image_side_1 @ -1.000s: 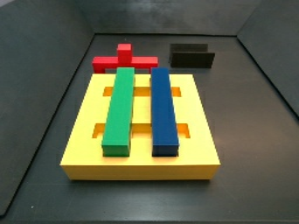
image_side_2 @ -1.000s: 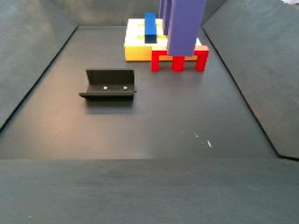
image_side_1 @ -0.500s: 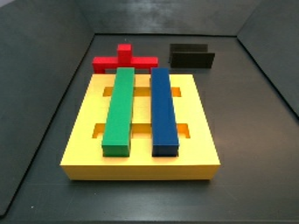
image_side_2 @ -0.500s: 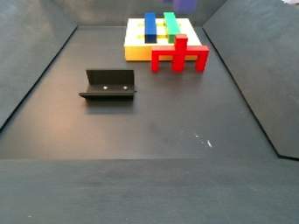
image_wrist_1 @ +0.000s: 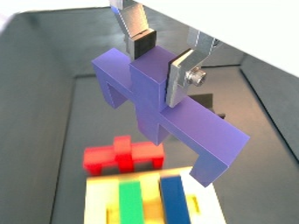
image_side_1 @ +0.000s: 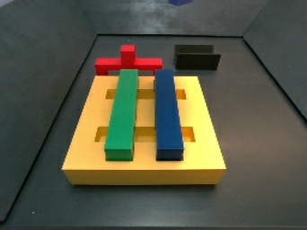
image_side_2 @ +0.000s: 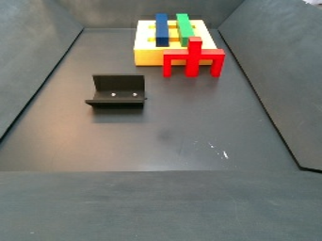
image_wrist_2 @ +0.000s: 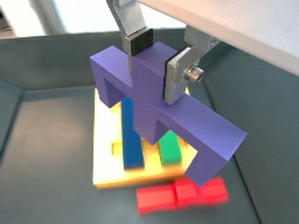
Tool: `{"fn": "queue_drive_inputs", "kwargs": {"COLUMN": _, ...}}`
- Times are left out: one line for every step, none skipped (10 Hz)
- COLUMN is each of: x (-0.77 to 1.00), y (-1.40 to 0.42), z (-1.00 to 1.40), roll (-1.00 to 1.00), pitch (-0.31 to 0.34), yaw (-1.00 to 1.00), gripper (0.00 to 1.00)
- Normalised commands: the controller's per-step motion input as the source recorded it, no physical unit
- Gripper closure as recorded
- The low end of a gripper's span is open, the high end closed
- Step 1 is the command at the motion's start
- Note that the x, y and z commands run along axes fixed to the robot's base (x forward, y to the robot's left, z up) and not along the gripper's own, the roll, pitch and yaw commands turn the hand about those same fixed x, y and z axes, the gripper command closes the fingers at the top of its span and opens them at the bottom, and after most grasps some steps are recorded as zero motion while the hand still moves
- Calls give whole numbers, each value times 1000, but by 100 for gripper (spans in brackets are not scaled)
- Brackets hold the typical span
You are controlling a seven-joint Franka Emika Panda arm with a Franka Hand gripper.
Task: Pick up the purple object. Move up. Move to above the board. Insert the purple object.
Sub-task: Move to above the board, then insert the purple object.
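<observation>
While hanging high above the floor, claw (image_wrist_1: 163, 59) is pinching purple object (image_wrist_1: 167, 109); board (image_wrist_2: 107, 173) sitting below at 6 o'clock.

No text, label, brand, number or sign can be read anywhere in these views. The gripper (image_wrist_1: 162, 59), raised clear of the floor with its silver fingers clamped on the central bar of the purple object (image_wrist_1: 163, 109), carries no legible marking, and the purple object's faces are plain. The yellow board (image_side_1: 146, 166), the red cross-shaped block (image_side_2: 193, 59) and the fixture (image_side_2: 117, 91) are likewise unmarked.
</observation>
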Motion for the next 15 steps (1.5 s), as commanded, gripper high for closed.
{"fn": "queue_drive_inputs", "kwargs": {"x": 39, "y": -970, "z": 144, "roll": 21, "pitch": 75, "yaw": 1000, "gripper": 100}}
{"fn": "queue_drive_inputs", "kwargs": {"x": 64, "y": -604, "z": 95, "roll": 24, "pitch": 92, "yaw": 1000, "gripper": 100}}
{"fn": "queue_drive_inputs", "kwargs": {"x": 74, "y": -424, "z": 74, "roll": 27, "pitch": 102, "yaw": 1000, "gripper": 100}}
{"fn": "queue_drive_inputs", "kwargs": {"x": 64, "y": -195, "z": 47, "roll": 38, "pitch": 125, "yaw": 1000, "gripper": 100}}
{"fn": "queue_drive_inputs", "kwargs": {"x": 62, "y": -118, "z": 37, "roll": 44, "pitch": 134, "yaw": 1000, "gripper": 100}}
{"fn": "queue_drive_inputs", "kwargs": {"x": 64, "y": -58, "z": 20, "roll": 56, "pitch": 159, "yaw": 1000, "gripper": 100}}
{"fn": "queue_drive_inputs", "kwargs": {"x": 63, "y": -56, "z": 24, "roll": 62, "pitch": 173, "yaw": 1000, "gripper": 100}}
{"fn": "queue_drive_inputs", "kwargs": {"x": 68, "y": -49, "z": 30, "roll": 81, "pitch": 219, "yaw": 1000, "gripper": 100}}
{"fn": "queue_drive_inputs", "kwargs": {"x": 75, "y": -44, "z": 29, "roll": 94, "pitch": 255, "yaw": 952, "gripper": 100}}
{"fn": "queue_drive_inputs", "kwargs": {"x": 88, "y": -45, "z": 30, "roll": 89, "pitch": 231, "yaw": 603, "gripper": 100}}
{"fn": "queue_drive_inputs", "kwargs": {"x": 91, "y": -43, "z": 25, "roll": 87, "pitch": 210, "yaw": 448, "gripper": 100}}
{"fn": "queue_drive_inputs", "kwargs": {"x": 81, "y": -36, "z": 25, "roll": 90, "pitch": 160, "yaw": 229, "gripper": 100}}
{"fn": "queue_drive_inputs", "kwargs": {"x": 0, "y": 0, "z": -37, "roll": 0, "pitch": -4, "yaw": 0, "gripper": 100}}
{"fn": "queue_drive_inputs", "kwargs": {"x": -66, "y": -183, "z": -514, "roll": -209, "pitch": -176, "yaw": 0, "gripper": 100}}
{"fn": "queue_drive_inputs", "kwargs": {"x": -211, "y": -891, "z": -469, "roll": 73, "pitch": -124, "yaw": 300, "gripper": 100}}
